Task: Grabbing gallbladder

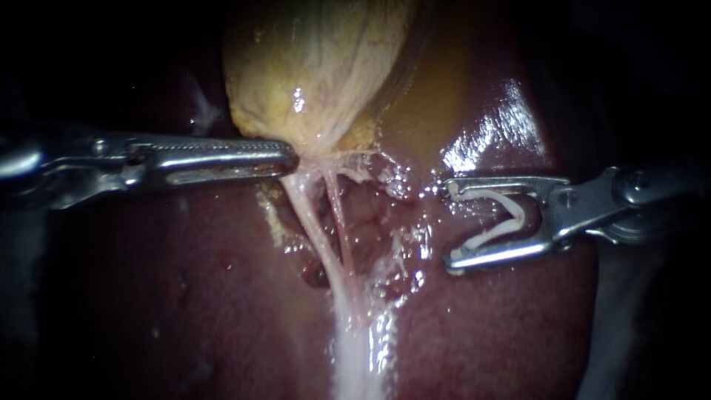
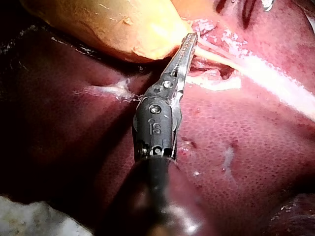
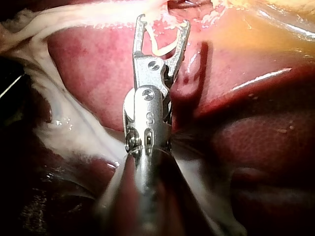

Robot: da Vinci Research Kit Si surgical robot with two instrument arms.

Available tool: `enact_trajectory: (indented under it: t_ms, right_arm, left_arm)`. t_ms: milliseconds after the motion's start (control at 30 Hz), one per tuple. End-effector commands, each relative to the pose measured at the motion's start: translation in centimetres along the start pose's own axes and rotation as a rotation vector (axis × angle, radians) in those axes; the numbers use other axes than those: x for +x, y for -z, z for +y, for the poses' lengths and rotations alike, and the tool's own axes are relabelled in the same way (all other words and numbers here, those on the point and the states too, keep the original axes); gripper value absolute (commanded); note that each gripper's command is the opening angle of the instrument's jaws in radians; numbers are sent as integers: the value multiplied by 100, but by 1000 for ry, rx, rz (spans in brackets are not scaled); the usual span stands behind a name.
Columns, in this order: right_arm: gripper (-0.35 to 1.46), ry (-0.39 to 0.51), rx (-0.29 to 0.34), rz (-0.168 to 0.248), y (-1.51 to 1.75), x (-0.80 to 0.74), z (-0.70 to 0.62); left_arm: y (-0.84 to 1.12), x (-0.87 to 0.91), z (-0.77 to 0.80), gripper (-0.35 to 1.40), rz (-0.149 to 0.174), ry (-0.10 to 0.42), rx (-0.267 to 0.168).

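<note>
Two jaws on my slim steel left instrument lie closed and empty, tip against the lower end of the pale yellow, wrinkled gallbladder on the dark red liver. My right instrument clasps a white clip. Pushing in closed risks tearing the thin pale tubes just beside.

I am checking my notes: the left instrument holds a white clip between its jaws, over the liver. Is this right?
No. The right instrument holds the white clip between its jaws, over the liver; the endoscope view shows it.
</note>
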Motion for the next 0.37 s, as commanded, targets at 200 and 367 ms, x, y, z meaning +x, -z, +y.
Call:
enact_trajectory:
  t_ms: [200,367]
  right_arm:
    - [50,0,0,0,0,0,0]
    - [50,0,-1,0,0,0,0]
  left_arm:
    - [0,0,1,-35,0,0,0]
    - [-1,0,1,-35,0,0,0]
